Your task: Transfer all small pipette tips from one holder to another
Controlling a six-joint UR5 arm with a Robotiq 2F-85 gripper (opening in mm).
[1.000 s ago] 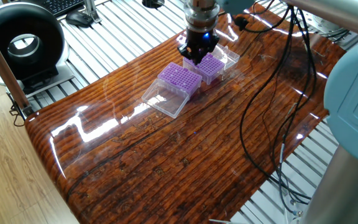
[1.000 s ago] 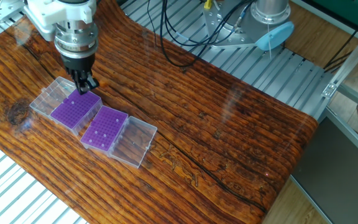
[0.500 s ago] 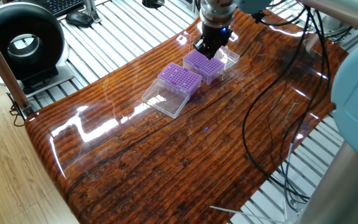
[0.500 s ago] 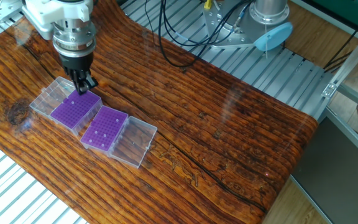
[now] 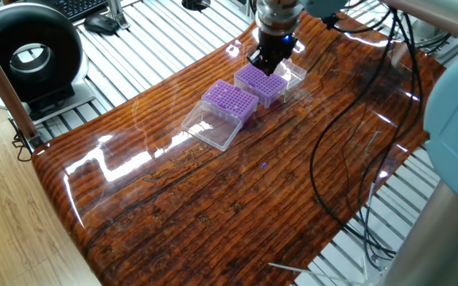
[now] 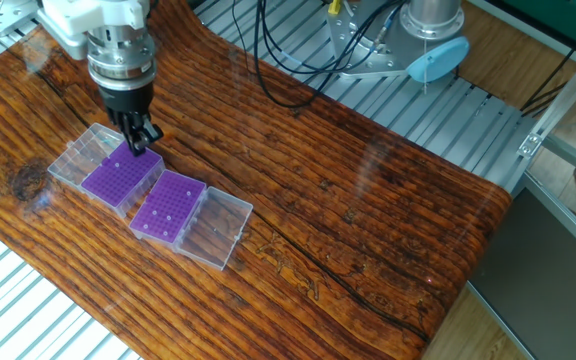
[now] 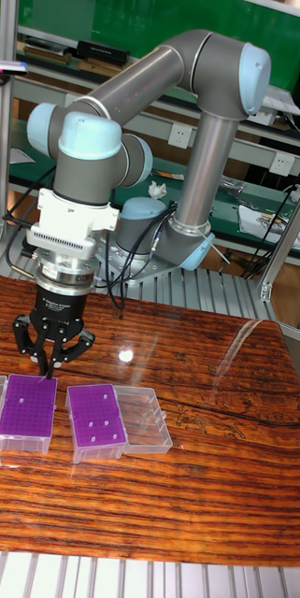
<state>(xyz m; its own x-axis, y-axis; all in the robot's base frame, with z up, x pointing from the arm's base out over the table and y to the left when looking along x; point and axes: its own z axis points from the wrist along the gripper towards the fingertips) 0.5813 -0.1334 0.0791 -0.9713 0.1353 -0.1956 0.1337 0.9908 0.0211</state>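
Observation:
Two purple tip holders stand side by side on the wooden table, each with a clear lid folded open. The holder (image 5: 262, 82) (image 6: 121, 178) (image 7: 26, 408) under my gripper carries a dense grid of mostly empty holes (image 7: 24, 404). The other holder (image 5: 229, 98) (image 6: 168, 207) (image 7: 95, 418) shows several pale tips (image 6: 168, 212) on its face. My gripper (image 5: 261, 63) (image 6: 140, 145) (image 7: 49, 372) hangs just above the far edge of the first holder. Its fingertips are pinched to a point. A tip between them is too small to make out.
Clear lids (image 6: 218, 232) (image 6: 83, 155) lie flat beside the holders. Black cables (image 5: 332, 135) trail over the table's right side. A black round device (image 5: 26, 56) stands off the table at the left. The arm's base (image 6: 428, 30) is behind the table.
In the other fixed view the gripper has shifted slightly right over the holder. The holders have not moved.

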